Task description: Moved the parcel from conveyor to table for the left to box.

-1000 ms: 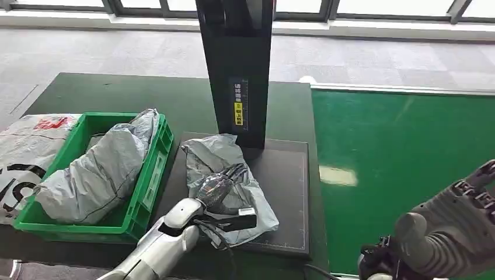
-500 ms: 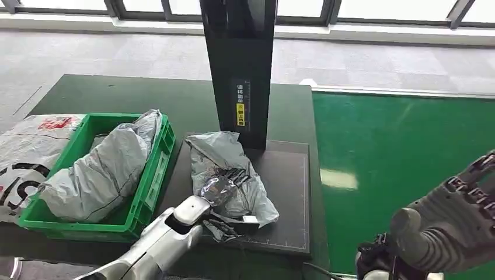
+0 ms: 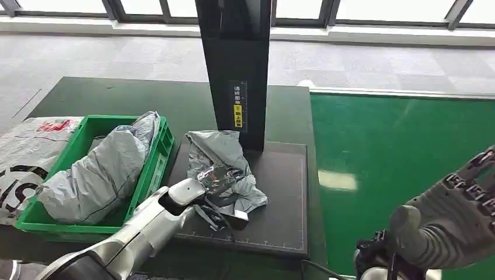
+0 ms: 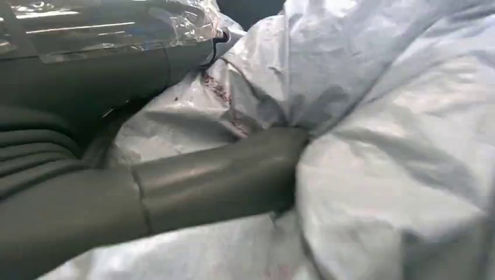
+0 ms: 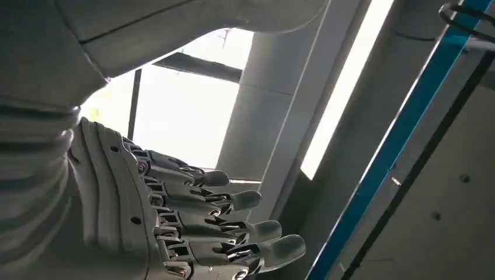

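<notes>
A crumpled grey plastic parcel (image 3: 219, 153) lies on the black plate (image 3: 280, 198) at the foot of the black post. My left hand (image 3: 215, 178) lies on the parcel's near half and grips it, the film bunched up under the fingers. In the left wrist view the thick thumb (image 4: 222, 181) digs into the parcel (image 4: 379, 146). My right hand (image 3: 461, 216) is raised at the lower right over the green conveyor (image 3: 403, 146). It holds nothing, and the right wrist view shows its fingers (image 5: 233, 224) stretched out and apart.
A green crate (image 3: 153, 169) left of the plate holds a larger grey parcel (image 3: 99, 175). A white printed bag (image 3: 23, 151) lies at the far left. The tall black post (image 3: 236, 70) stands right behind the parcel. The dark table top extends behind the crate.
My left hand has closed on the parcel and bunched it up; its near end has drawn in towards the post. The right hand has hardly moved.
</notes>
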`<state>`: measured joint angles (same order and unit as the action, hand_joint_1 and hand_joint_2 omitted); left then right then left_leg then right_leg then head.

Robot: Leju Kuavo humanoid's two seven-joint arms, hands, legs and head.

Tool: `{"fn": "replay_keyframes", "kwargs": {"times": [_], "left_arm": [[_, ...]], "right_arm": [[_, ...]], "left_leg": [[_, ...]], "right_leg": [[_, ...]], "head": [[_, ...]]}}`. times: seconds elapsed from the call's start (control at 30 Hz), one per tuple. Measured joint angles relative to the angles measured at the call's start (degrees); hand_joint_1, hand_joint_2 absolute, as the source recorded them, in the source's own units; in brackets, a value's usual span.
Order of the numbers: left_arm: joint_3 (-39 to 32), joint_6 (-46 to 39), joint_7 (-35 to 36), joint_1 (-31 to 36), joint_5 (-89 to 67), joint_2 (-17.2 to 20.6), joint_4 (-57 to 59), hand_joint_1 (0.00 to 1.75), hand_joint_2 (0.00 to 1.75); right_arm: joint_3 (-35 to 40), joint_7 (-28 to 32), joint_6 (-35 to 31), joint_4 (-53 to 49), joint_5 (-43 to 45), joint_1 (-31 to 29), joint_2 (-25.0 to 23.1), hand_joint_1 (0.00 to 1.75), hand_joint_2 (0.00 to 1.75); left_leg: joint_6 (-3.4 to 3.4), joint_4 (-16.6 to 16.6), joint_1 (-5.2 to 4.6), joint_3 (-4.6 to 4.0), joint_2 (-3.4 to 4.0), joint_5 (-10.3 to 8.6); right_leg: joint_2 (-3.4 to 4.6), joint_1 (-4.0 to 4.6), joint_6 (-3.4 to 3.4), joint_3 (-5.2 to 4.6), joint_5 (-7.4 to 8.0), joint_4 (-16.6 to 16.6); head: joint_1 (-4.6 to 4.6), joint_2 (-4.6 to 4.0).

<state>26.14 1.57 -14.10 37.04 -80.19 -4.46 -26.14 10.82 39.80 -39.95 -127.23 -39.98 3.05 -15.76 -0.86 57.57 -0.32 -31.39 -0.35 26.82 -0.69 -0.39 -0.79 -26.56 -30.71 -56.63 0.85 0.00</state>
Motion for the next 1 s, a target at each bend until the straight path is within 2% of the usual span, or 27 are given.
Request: {"fn": "replay_keyframes", "kwargs": {"times": [0.17,0.2,0.27,0.4,0.5,0.67,0.83,1.0], "left_arm": [[0.00,-3.37,0.17,-0.49,1.37,0.17,-0.02,1.75,1.75],[0.00,-5.19,0.35,-0.65,1.93,0.17,-0.07,1.75,1.75],[0.00,-11.42,0.77,-1.95,3.78,0.17,-0.55,1.75,1.75],[-0.94,-24.23,1.92,-5.55,7.10,0.20,-5.23,1.75,1.75],[-1.27,-27.06,2.10,-7.24,8.20,0.17,-7.83,1.75,1.75],[-5.99,-39.54,-2.47,-15.62,23.03,0.18,-27.16,1.75,1.75],[-8.79,-40.81,-3.96,-22.88,26.34,-0.31,-44.53,1.75,1.75],[-9.46,-41.09,-4.09,-26.57,26.44,-0.92,-52.63,1.75,1.75]], "right_arm": [[0.00,0.00,0.00,-0.02,-0.15,0.02,0.00,0.00,1.75],[0.00,0.00,0.00,-0.11,-0.28,0.04,0.00,0.00,1.75],[0.00,0.02,0.00,-0.46,-0.74,0.12,0.04,0.00,1.75],[0.02,0.02,0.00,-1.40,-1.55,1.22,0.07,0.00,1.75],[0.07,0.02,0.00,-1.75,-1.84,1.44,0.11,0.00,1.75],[0.81,0.04,0.00,-2.82,-2.40,2.38,0.13,0.00,1.75],[1.20,0.02,0.00,-3.30,-2.73,2.46,0.15,0.00,1.75],[1.53,0.02,0.00,-3.30,-2.38,2.44,0.15,0.00,1.75]], "left_leg": [[-0.03,0.01,0.01,0.22,0.07,-0.02],[-0.03,0.01,0.01,0.57,0.07,-0.02],[-0.06,0.02,0.00,0.61,0.10,-0.06],[-0.07,0.08,0.00,0.37,0.09,-0.03],[-0.05,0.08,0.01,0.02,0.05,-0.05],[0.00,0.11,0.00,-0.38,0.24,-0.01],[0.09,0.12,-0.02,-0.48,0.28,0.09],[0.11,0.12,-0.02,-0.50,0.32,0.09]], "right_leg": [[0.09,-0.02,-0.01,-0.01,0.00,0.00],[0.11,-0.03,-0.01,-0.02,0.01,0.00],[0.22,-0.04,-0.04,-0.03,0.04,-0.01],[0.25,-0.09,-0.05,-0.22,0.04,-0.01],[0.21,-0.09,-0.05,-0.56,0.05,-0.03],[0.43,-0.14,-0.01,-1.01,0.07,-0.05],[0.46,-0.18,0.05,-1.16,0.02,-0.02],[0.51,-0.17,0.08,-1.16,0.04,-0.03]], "head": [[0.00,0.00],[-0.02,0.00],[0.00,0.00],[-0.02,0.00],[-0.02,0.00],[-0.02,0.00],[-0.02,0.00],[0.00,0.00]]}}
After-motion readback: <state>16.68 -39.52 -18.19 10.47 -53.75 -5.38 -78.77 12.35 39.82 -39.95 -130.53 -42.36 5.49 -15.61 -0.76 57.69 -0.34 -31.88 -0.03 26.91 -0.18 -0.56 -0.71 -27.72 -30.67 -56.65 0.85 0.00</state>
